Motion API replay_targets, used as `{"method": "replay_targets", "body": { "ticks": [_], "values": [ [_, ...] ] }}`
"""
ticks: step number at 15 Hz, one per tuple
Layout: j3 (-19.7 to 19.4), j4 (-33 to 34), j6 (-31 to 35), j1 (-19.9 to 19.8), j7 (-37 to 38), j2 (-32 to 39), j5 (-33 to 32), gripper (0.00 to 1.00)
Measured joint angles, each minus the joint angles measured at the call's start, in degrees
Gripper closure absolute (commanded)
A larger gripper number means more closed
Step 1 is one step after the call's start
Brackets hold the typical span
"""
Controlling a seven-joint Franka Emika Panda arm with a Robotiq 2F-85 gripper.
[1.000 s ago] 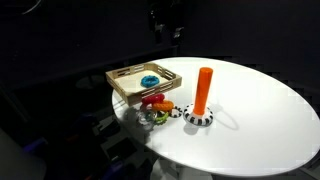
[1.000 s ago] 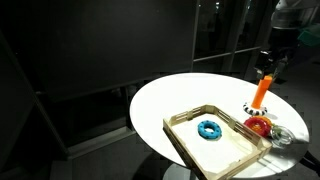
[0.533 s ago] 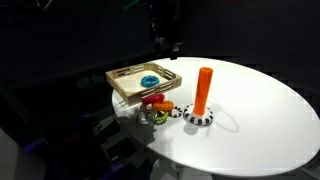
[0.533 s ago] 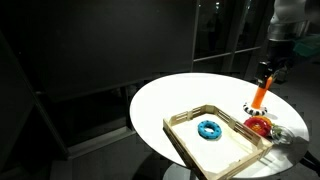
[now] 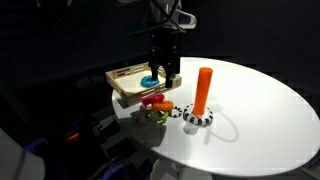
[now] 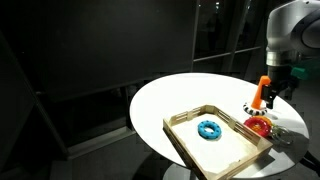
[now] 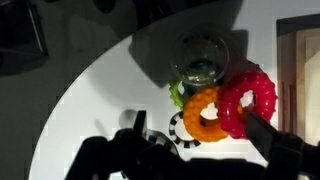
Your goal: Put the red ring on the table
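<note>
The red ring [image 7: 250, 100] lies on a pile of rings at the edge of the white table [image 5: 260, 110], overlapping an orange ring [image 7: 205, 112]. It also shows in both exterior views [image 5: 155, 99] [image 6: 258, 124], between the wooden tray and the orange peg. My gripper [image 7: 200, 135] is open and empty and hangs above the pile, with a finger on each side of the rings in the wrist view. In both exterior views [image 5: 165, 72] [image 6: 272, 95] it is above the rings, not touching them.
An orange peg [image 5: 203, 90] stands upright on a black-and-white striped base [image 5: 198, 117] next to the pile. A shallow wooden tray [image 6: 190, 145] holds a blue ring [image 6: 209, 129]. A green ring [image 7: 177, 96] and a clear ring [image 7: 200, 58] lie in the pile.
My gripper has come down from high above the table and moved over the pile of rings. The rings, peg and tray have not moved.
</note>
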Motion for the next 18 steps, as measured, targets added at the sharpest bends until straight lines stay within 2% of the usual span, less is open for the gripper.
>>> {"method": "replay_targets", "body": {
  "ticks": [4, 11, 18],
  "values": [
    [-0.1, -1.0, 1.1, 0.4, 0.1, 2.9, -1.4, 0.0],
    [-0.9, -1.2, 7.3, 3.3, 6.2, 6.7, -10.5, 0.0],
    [-1.8, -1.2, 12.2, 5.9, 9.3, 8.6, -12.7, 0.0]
  ]
}}
